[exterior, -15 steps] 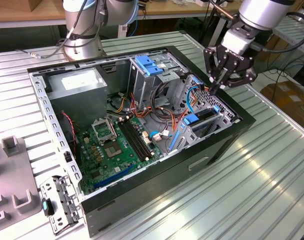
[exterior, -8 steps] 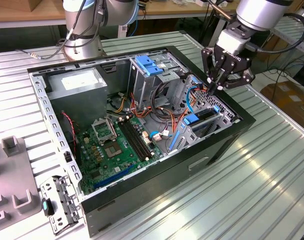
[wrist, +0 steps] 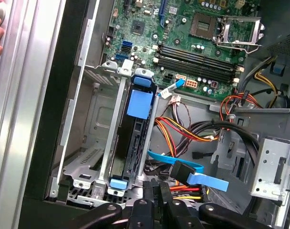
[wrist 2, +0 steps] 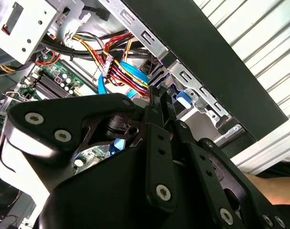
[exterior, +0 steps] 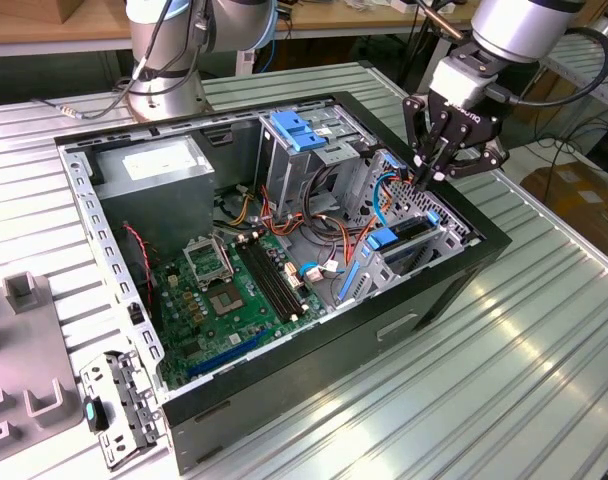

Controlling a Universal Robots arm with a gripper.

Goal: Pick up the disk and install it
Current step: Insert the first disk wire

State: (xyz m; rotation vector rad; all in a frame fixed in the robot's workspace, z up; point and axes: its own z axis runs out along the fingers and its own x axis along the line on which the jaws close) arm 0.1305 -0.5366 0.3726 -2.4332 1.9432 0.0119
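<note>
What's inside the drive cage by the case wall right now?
The disk stands on edge in the drive cage, blue rails at both ends. Its label and connectors are hidden. The gripper hovers above the cage, most likely holding something thin.

One open computer case point(exterior: 284, 400) on the desk point(exterior: 544, 330). One motherboard point(exterior: 224, 300) inside, one disk point(wrist: 135, 138) standing in its bay, one grey power supply box point(exterior: 159, 165), one gripper point(exterior: 439, 170), two robot arm bases point(exterior: 169, 60).

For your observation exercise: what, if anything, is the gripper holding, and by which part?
Most likely something thin; I can't tell which part. The gripper hangs almost shut above the case, and the disk sits on edge in its bay.
</note>
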